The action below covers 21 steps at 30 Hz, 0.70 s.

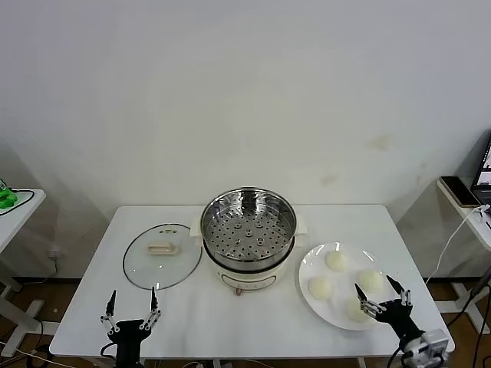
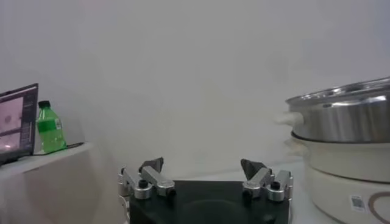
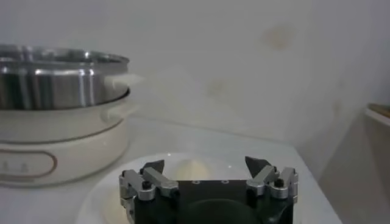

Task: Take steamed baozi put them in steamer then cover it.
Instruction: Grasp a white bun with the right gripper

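Baozi lie just beyond open right hand.

Even, bright light is cast from overhead; soft shadows are thrown beneath the bench, glare is caught on the steamer, and wrist views are softened.

Shiny perforated steel steamer, clear glass cover, smooth matt baozi on glossy plate

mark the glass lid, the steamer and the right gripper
glass lid [image 1: 162,248], head view, beige centre handle
steamer [image 1: 248,234], head view, perforated tray inside
right gripper [image 1: 381,291], head view, midway between open fingertips
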### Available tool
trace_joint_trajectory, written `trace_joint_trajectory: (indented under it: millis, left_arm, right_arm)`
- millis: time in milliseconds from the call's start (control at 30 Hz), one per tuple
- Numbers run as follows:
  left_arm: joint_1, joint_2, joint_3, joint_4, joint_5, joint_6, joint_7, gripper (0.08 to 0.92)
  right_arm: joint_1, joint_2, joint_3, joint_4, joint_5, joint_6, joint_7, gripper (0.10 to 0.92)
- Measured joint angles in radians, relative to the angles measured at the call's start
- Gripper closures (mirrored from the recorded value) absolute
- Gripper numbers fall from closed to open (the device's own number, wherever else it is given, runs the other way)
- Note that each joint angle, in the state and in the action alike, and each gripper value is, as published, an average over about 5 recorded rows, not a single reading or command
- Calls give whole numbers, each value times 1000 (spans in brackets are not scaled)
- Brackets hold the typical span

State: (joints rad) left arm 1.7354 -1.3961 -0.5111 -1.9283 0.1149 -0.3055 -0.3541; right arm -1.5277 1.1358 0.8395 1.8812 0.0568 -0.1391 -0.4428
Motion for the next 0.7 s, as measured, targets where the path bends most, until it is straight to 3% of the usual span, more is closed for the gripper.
trace_joint_trajectory:
  millis: [700]
  left_arm:
    - [37,-38,-9,-1,60,-29,7,177]
  right_arm:
    - [451,-482,-385,-202,-352,74,-352,202]
